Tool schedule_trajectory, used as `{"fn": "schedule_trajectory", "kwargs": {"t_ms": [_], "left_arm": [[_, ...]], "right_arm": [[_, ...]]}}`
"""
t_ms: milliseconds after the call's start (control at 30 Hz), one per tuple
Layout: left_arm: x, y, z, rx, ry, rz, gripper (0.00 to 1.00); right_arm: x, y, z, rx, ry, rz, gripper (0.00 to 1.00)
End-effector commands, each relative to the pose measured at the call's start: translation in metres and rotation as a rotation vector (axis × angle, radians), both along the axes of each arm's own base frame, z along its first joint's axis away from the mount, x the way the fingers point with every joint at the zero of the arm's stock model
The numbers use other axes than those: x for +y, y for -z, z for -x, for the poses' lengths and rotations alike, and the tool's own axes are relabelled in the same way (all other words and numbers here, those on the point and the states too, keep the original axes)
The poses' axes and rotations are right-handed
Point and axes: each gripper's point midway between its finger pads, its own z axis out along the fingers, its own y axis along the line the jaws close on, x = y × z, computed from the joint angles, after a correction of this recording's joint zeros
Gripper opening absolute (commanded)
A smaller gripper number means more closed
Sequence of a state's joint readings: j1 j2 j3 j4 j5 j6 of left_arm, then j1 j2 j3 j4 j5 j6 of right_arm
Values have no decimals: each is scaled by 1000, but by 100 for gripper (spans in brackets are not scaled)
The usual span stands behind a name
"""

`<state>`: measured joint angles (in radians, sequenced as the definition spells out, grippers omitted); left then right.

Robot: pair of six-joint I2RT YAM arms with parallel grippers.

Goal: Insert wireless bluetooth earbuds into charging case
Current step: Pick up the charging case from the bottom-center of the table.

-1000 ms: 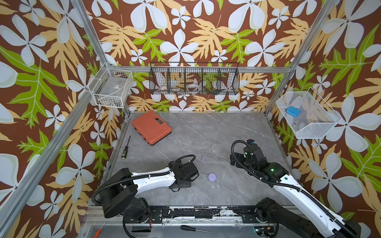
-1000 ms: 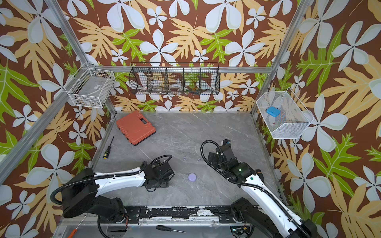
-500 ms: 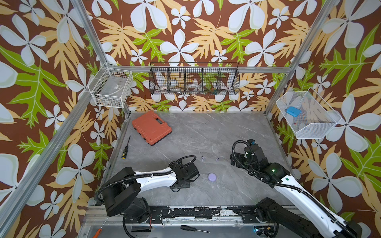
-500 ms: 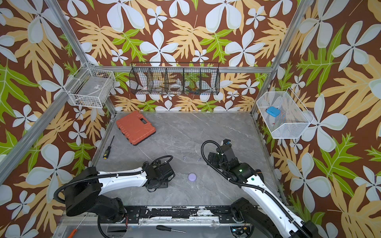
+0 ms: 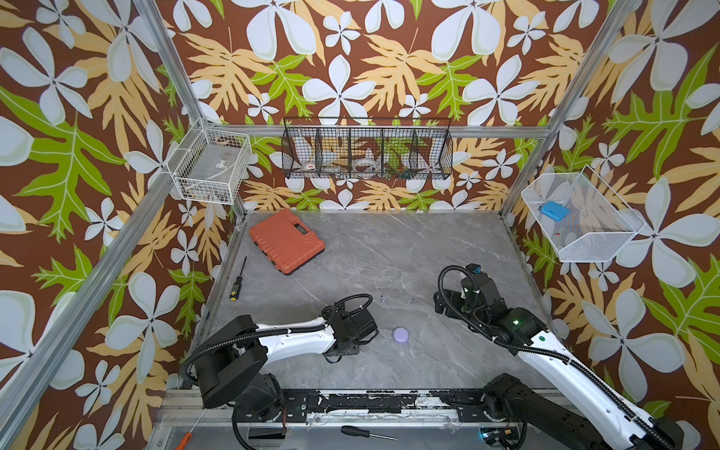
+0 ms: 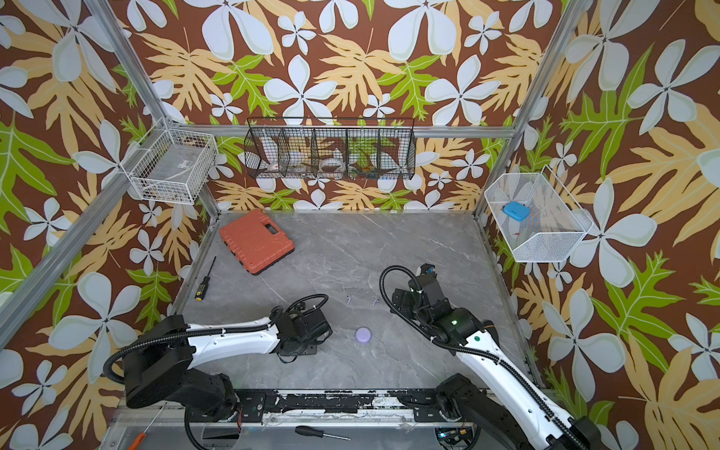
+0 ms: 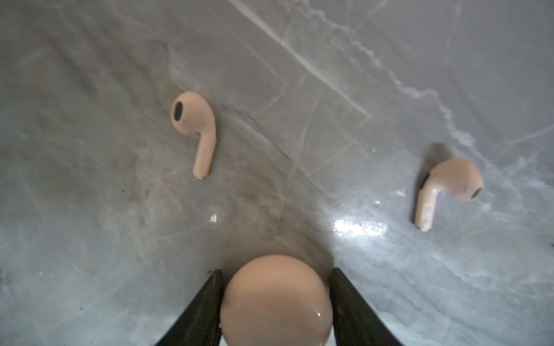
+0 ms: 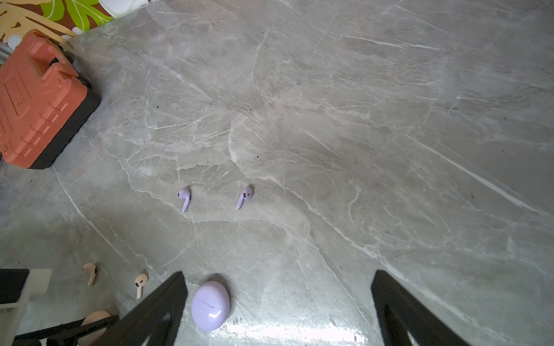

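Note:
In the left wrist view a round pale pink charging case (image 7: 275, 302) sits between my left gripper's (image 7: 276, 270) black fingers, which press on both its sides. Two pink earbuds (image 7: 196, 125) (image 7: 446, 185) lie on the grey table beyond it. In both top views the left wrist (image 5: 352, 331) hides this case. A lavender charging case (image 5: 400, 334) (image 6: 363, 334) lies closed just right of it. Two lavender earbuds (image 5: 382, 299) (image 5: 410, 300) lie farther back. My right gripper (image 8: 278, 273) hangs open above the table, with the lavender case (image 8: 210, 305) just inside one finger.
An orange tool case (image 5: 286, 241) lies at the back left, with a black screwdriver (image 5: 237, 282) by the left edge. Wire baskets hang on the back wall (image 5: 366, 150), left wall (image 5: 210, 171) and right wall (image 5: 576, 222). Another screwdriver (image 5: 362, 431) rests on the front rail.
The left arm's elbow has shifted slightly to the right while its wrist stays over the same spot. The right arm has not moved.

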<state>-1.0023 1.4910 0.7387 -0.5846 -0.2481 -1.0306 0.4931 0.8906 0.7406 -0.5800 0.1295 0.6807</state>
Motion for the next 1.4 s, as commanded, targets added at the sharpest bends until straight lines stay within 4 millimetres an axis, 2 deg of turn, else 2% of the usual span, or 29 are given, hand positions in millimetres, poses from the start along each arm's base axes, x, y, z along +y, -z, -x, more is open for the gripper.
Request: {"fn": "schedule_trajectory", "kwargs": {"t_ms": [0, 200, 267, 600, 700, 967, 1033, 1367], "left_arm": [[4, 4, 5, 24, -2, -14, 55], [5, 5, 6, 25, 0, -19, 54], [6, 3, 6, 20, -1, -18, 49], [5, -1, 6, 8, 1, -14, 46], [5, -2, 6, 4, 2, -14, 42], [5, -6, 6, -3, 6, -9, 39], [6, -6, 6, -9, 11, -13, 35], [0, -13, 4, -40, 30, -5, 33]], "right_arm": [[1, 2, 1, 9, 3, -12, 95], [5, 6, 2, 23, -9, -24, 95], [6, 8, 2, 26, -13, -26, 95], [21, 20, 4, 71, -72, -67, 95], [26, 22, 4, 80, -89, -83, 95], [45, 28, 5, 103, -160, -148, 95], [50, 30, 5, 115, -181, -166, 95], [72, 43, 7, 164, -269, -230, 96]]}}
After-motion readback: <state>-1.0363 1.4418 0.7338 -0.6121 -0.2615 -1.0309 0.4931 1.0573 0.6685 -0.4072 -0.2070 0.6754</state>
